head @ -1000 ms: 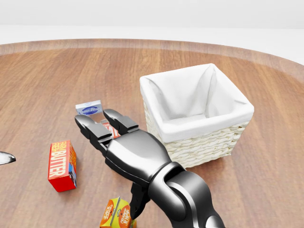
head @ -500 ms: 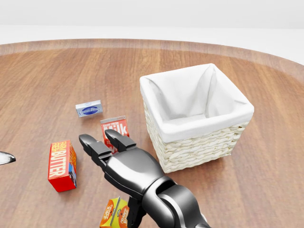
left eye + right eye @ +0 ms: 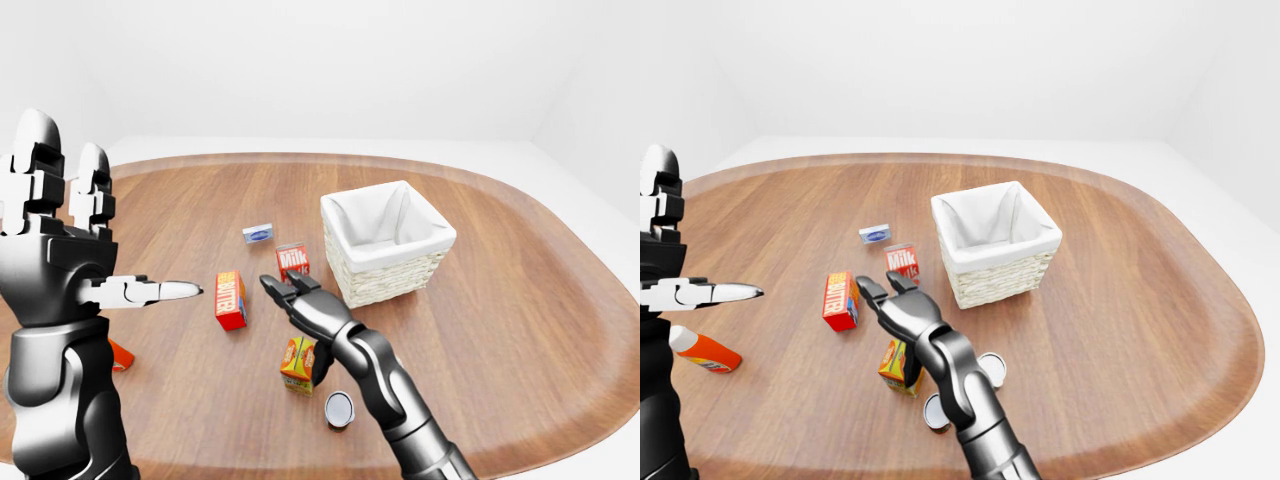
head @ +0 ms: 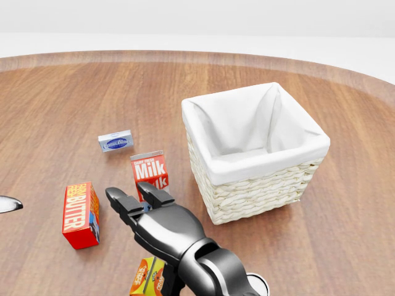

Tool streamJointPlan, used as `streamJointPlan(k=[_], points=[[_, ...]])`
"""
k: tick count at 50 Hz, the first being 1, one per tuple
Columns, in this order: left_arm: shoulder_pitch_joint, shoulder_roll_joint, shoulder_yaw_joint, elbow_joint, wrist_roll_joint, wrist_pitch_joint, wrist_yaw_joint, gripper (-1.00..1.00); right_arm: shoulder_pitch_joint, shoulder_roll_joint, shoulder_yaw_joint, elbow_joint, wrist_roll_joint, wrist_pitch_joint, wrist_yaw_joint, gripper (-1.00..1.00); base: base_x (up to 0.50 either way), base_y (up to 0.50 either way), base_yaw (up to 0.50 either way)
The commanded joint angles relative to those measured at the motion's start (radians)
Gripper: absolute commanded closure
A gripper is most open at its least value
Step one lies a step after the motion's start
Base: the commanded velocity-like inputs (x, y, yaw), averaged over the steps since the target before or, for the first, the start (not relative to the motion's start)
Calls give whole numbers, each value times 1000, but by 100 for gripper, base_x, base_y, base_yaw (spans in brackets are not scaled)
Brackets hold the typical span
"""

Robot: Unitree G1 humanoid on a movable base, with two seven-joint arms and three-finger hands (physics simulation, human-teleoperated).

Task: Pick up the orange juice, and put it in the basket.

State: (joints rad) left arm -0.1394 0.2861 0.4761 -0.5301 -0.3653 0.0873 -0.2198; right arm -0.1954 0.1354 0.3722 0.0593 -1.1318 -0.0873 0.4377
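a broad, rounded table of reddish-brown wood grain (image 3: 1120,300) with a paler raised rim fills most of the room. beneath it lies a plain white floor (image 3: 1230,215), meeting bare white walls (image 3: 330,60) that close in at a corner on the right. light is soft, even, nearly shadowless.

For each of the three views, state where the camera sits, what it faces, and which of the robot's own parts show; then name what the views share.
Head view: on the head, tilted down at the basket and milk carton; right hand shows.
Left-eye view: on the head, wider over the table; raised left hand and the right arm show.
Right-eye view: the same scene, shifted; the orange juice stands under the right arm.
All share the basket.
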Motion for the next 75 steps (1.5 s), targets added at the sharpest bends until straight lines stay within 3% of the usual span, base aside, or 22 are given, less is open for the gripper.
streamJointPlan(k=[1, 72, 73, 74, 75], points=[[3, 0, 1, -6, -4, 0, 2, -100, -6, 9, 3, 54, 3, 0, -34, -100, 0, 0, 0], [0, 3, 7, -23, -13, 0, 8, -100, -64, 84, 0, 503, 69, 0, -296, -98, 0, 0, 0], [0, 3, 7, -22, -13, 0, 8, -100, -65, 85, 0, 506, 69, 0, -298, 22, 0, 0, 0], [-1, 2, 6, -20, -12, 0, 7, -100, -63, 85, 1, 507, 69, 0, -295, 100, 0, 0, 0], [-1, 2, 5, -17, -11, 0, 6, -100, -62, 85, 2, 508, 69, 0, -298, 100, 0, 0, 0]])
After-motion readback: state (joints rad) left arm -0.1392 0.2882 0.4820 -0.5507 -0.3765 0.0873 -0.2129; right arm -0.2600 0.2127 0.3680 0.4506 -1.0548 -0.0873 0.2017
